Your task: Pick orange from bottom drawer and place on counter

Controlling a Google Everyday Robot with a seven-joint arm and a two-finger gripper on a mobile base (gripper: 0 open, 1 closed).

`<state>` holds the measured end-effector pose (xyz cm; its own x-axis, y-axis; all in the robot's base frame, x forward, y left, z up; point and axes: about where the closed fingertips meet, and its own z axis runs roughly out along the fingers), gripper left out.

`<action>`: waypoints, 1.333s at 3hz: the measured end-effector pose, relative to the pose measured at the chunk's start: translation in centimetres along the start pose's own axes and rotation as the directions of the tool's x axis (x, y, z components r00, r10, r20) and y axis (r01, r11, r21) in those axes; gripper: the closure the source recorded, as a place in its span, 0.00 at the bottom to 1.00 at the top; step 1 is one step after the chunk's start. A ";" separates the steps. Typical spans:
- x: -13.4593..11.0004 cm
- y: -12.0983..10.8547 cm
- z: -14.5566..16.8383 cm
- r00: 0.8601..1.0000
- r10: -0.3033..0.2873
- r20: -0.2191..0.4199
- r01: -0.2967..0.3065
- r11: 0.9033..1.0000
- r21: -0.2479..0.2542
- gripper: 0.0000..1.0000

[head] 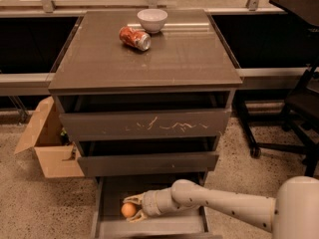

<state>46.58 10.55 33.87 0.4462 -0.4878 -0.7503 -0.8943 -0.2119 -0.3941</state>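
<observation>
The bottom drawer (112, 193) is pulled open at the foot of the cabinet. The orange (128, 210) lies inside it near the front left. My gripper (133, 207) reaches into the drawer from the right, and its pale fingers (135, 198) stand above and below the orange, close around it. The arm runs off to the lower right. The counter (184, 59) is the glossy grey-brown top of the cabinet, above the drawers.
A white bowl (152, 20) and a crushed red soda can (134, 38) sit at the back of the counter. The top drawer front (145, 124) has white scratches. An open cardboard box (47, 143) stands left of the cabinet, a black chair (294, 113) right.
</observation>
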 end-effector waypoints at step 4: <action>-9.0 -7.9 -13.5 0.957 -0.291 0.011 0.287 0.947 0.145 1.00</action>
<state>49.19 5.21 50.89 0.6877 -0.3952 -0.6089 -0.7141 -0.2175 -0.6654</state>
